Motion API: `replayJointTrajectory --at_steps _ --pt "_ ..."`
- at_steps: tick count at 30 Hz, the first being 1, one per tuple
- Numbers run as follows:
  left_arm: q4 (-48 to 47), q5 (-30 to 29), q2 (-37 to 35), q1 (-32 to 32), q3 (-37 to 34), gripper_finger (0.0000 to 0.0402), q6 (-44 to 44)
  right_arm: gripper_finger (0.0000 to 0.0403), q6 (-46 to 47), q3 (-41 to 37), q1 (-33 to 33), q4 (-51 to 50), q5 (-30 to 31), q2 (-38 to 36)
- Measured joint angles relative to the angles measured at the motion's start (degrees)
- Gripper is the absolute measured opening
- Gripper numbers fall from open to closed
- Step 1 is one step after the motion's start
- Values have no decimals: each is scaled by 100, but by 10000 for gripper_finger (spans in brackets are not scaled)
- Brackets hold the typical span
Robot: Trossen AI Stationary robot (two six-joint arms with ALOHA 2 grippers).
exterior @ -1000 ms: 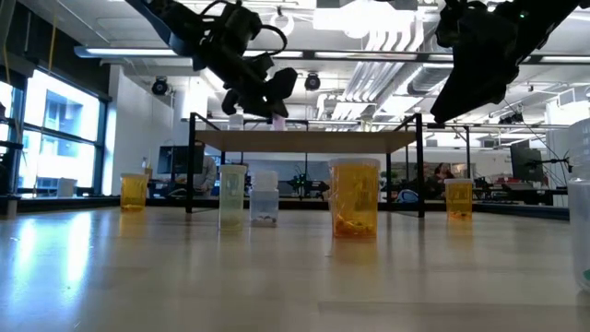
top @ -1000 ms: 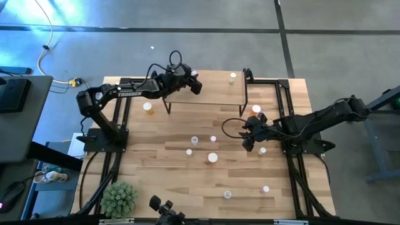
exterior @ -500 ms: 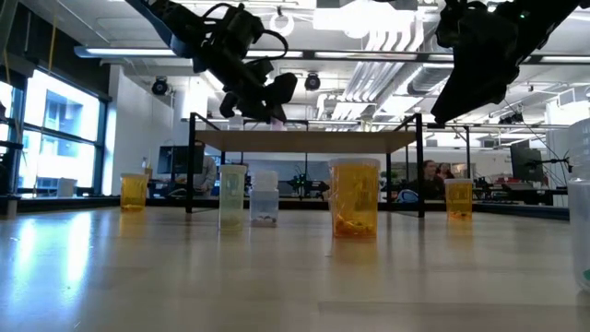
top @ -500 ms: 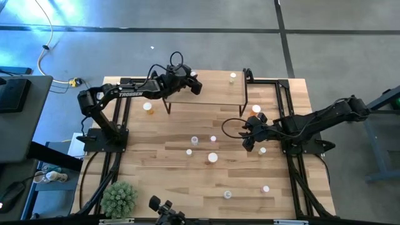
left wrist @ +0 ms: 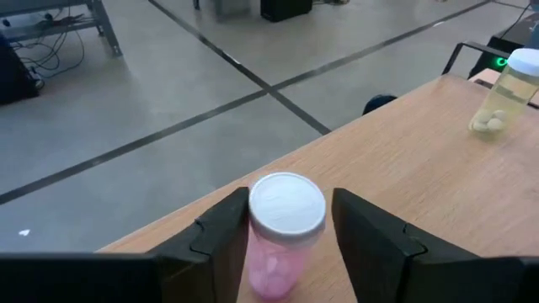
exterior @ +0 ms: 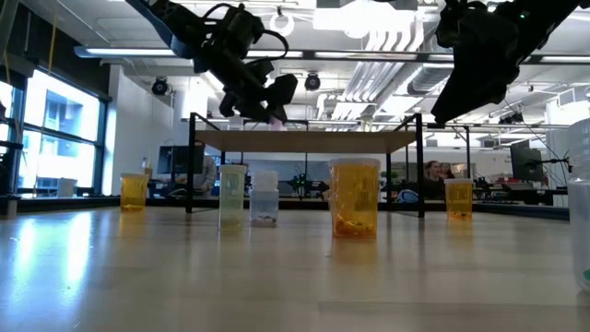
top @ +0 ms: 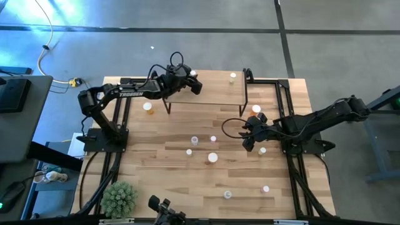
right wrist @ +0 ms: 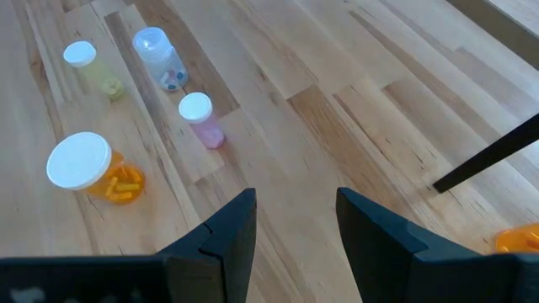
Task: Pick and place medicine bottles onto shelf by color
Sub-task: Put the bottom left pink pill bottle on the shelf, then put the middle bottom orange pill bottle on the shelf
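My left gripper (top: 195, 80) is over the far left part of the shelf (top: 215, 95), a light-wood board on black legs. It is opening around a small pink bottle with a white cap (left wrist: 286, 206). A yellowish bottle (left wrist: 505, 88) stands on the shelf's far right end and also shows in the high view (top: 232, 77). My right gripper (top: 249, 134) hangs open and empty above the table, right of centre. Below it stand a yellowish bottle (right wrist: 88, 67), a whitish-blue bottle (right wrist: 160, 57), a small pink bottle (right wrist: 200, 119) and a larger orange bottle (right wrist: 93, 168). My left gripper has let go of the pink bottle between its two open fingers, which are at the body's sides just below the white cap (left wrist: 271, 261). The fingers come slanting down from the table's left. The bottle stands upright at the shelf board; its base is hidden, so I cannot tell whether it rests there.
Orange bottles stand left of the shelf (top: 148, 107) and by its right leg (top: 256, 109). More bottles stand toward the near edge (top: 227, 194) (top: 265, 188). A green spiky plant ball (top: 119, 198) sits at the near left corner. The shelf's middle is bare.
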Motion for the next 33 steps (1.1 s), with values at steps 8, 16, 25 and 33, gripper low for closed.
replayJointTrajectory --at_steps 8,16,25,33 --pt "16 0 -2 4 0 200 -125 156 0 0 0 -70 -2 0" --pt "18 -20 -3 10 68 221 -133 156 0 0 0 -92 -2 -2" --pt "-4 -85 -6 9 458 226 -133 156 0 0 0 -92 -2 -2" --pt "-627 248 -230 9 1094 226 -63 156 -44 0 0 -103 -1 -2"
